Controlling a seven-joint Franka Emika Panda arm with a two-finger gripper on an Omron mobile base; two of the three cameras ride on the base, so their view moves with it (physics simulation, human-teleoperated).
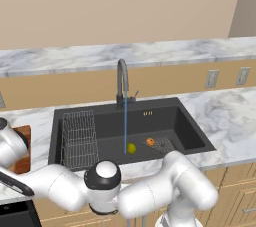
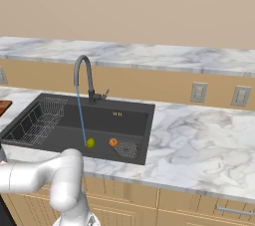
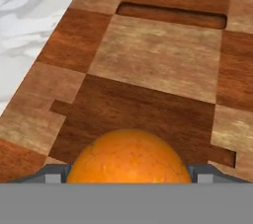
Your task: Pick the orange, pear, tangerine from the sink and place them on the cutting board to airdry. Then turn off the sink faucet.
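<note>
Hand view: an orange fruit [image 3: 128,156] sits between the two finger tips of the end effector [image 3: 128,172], just over the board [image 3: 158,55]. The jaws stand wide, one tip at each flank of the fruit, and they appear to be holding it across its widest part; whether it is the orange or the tangerine cannot be told. The board's wooden blocks alternate light and dark, with a slot handle [image 3: 172,16] at the far end; marble table [image 3: 29,25] shows beside it.

Left base view: the arm reaches low to the left, toward the board's edge [image 1: 23,148] beside the sink [image 1: 192,131]. In the basin lie the pear [image 1: 131,148], under the stream from the faucet [image 1: 122,83], and a second orange fruit [image 1: 150,142] close to the drain grate [image 1: 165,145]; the two are near but apart. A wire rack [image 1: 79,138] occupies the basin's left side.

Right base view: the same pear [image 2: 90,143] and orange fruit [image 2: 113,142] lie on the basin floor; water runs.

Handling, as a judgement: all three fruits are probably light, firm and round, so they will roll if released from a height. Wet skin is likely slippery. Best hold is across the widest girth, pads level and centred; a grip high on the curve risks squeezing the fruit out. The pear, perhaps narrower at one end, wants a grip on its fuller part.
</note>
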